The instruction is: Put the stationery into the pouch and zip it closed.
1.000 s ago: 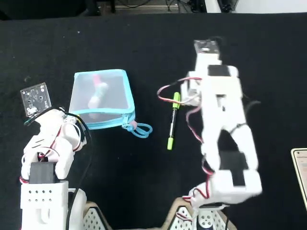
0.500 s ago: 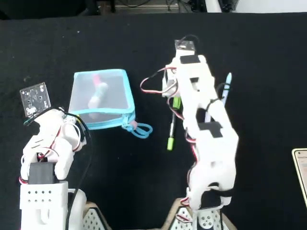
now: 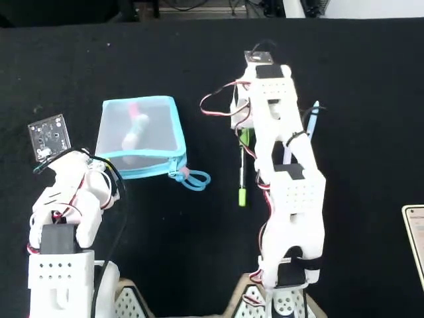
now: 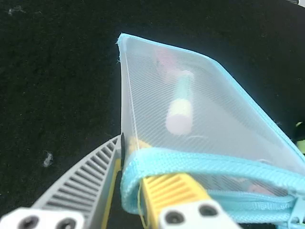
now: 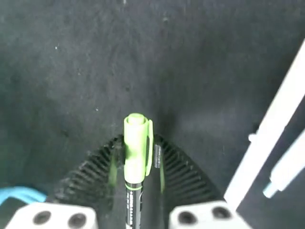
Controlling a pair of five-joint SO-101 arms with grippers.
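A translucent mesh pouch (image 3: 138,136) with a light-blue zipper edge lies left of centre, with pink and white items inside it. My left gripper (image 3: 99,171) is shut on the pouch's near left corner; in the left wrist view the zipper edge (image 4: 200,167) sits pinched between the fingers (image 4: 167,188). A green pen (image 3: 243,171) lies lengthwise at the centre. My right gripper (image 3: 244,131) is shut on its far end, and the cap (image 5: 137,143) shows between the black fingers (image 5: 97,174). A white and blue pen (image 3: 306,129) lies just to the right of that arm.
The pouch's blue zipper pull (image 3: 193,177) loops out toward the green pen. A small circuit board (image 3: 49,137) sits on my left gripper at the far left. A phone (image 3: 416,232) pokes in at the right edge. The black cloth beyond the pouch and pens is bare.
My right arm swung left and came down over the green pen's far end. The pen straightened and shifted slightly right. The white and blue pen came into sight. The left arm stayed still.
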